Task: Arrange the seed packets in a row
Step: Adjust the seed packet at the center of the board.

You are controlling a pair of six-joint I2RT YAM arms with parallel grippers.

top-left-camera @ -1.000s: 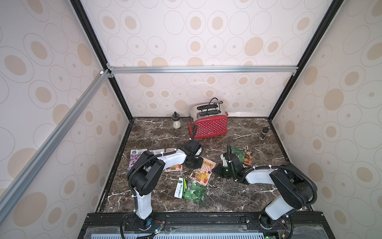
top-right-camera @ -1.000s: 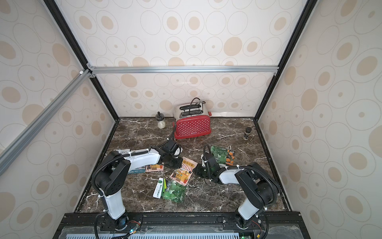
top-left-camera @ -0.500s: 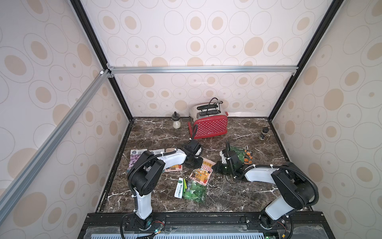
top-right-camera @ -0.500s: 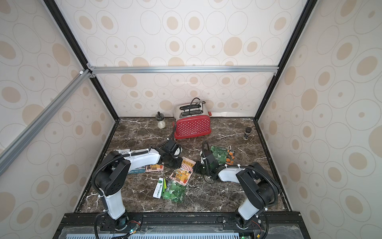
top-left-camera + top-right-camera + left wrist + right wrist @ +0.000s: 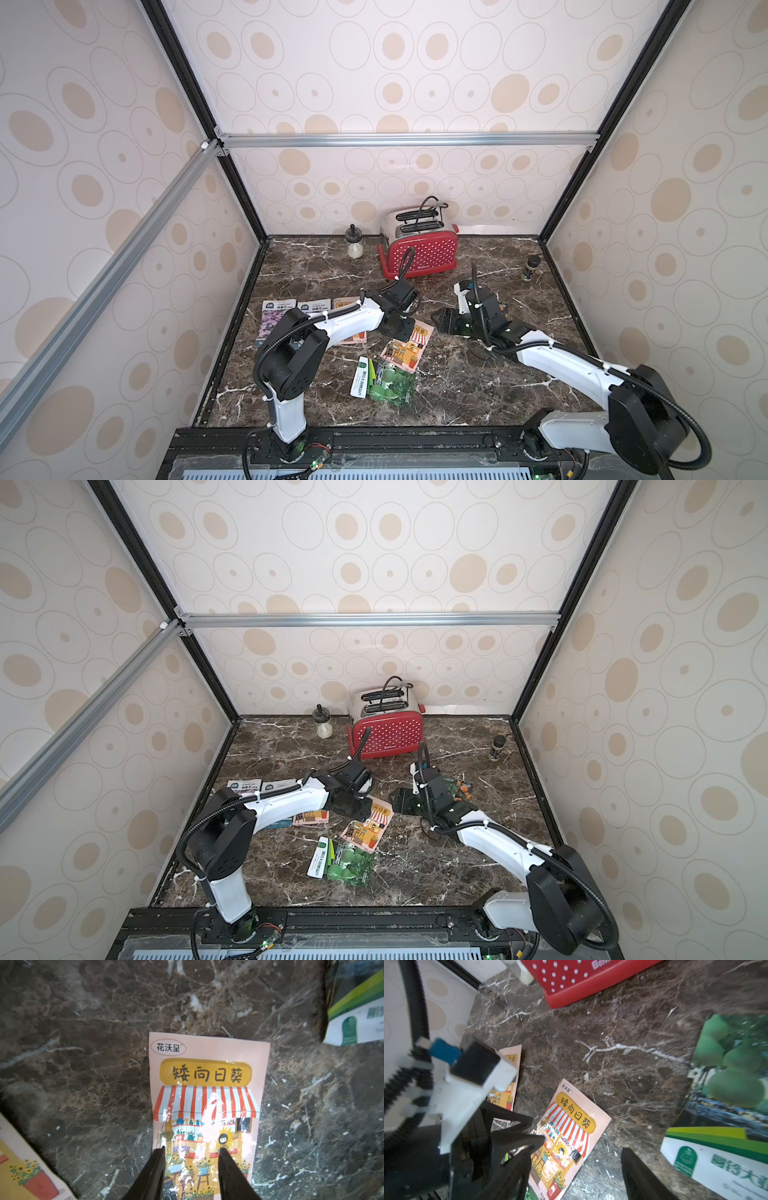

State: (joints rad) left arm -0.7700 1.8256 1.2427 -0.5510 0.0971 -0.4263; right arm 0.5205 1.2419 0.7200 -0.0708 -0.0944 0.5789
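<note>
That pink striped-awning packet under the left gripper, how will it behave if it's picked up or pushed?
The pink packet looks thin and flat, so it would probably flop if lifted by one edge. Glare on its face suggests a slick film, likely sliding easily on the polished table.

Beige circle-patterned walls (image 5: pixel 415 62), dark marble floor (image 5: pixel 311 266), aluminium crossbar (image 5: pixel 415 139), black corner posts (image 5: pixel 183 68)

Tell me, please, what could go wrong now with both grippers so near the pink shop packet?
1. The left gripper and the right gripper are both open near the same pink shop packet; they might collide.
2. The packet lies flat on the marble table, so the jaws may slide over it instead of gripping.
</note>
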